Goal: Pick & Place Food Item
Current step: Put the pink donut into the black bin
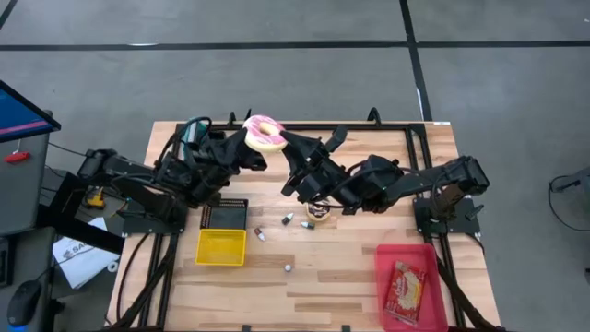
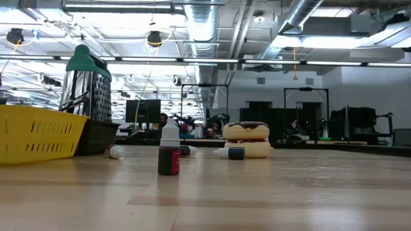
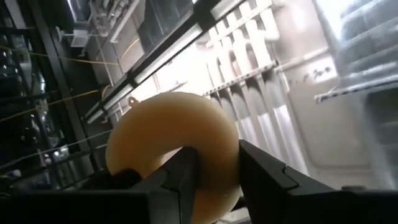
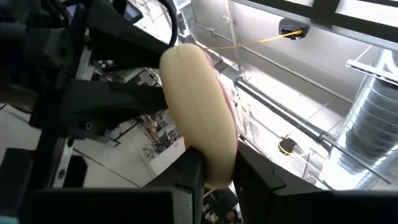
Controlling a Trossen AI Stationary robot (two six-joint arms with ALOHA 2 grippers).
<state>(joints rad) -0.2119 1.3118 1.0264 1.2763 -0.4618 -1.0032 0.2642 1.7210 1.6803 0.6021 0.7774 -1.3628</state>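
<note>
Both grippers met above the table's far edge, each clamped on the pink donut [image 1: 266,134] held in the air between them. The left gripper [image 1: 241,144] pinched its rim from one side, the right gripper [image 1: 291,141] from the other. On the table [image 1: 341,267] lay a second donut [image 2: 246,139], a yellow bin [image 1: 221,246], a red tray [image 1: 410,286] and 4 small bottles [image 1: 289,219].
</note>
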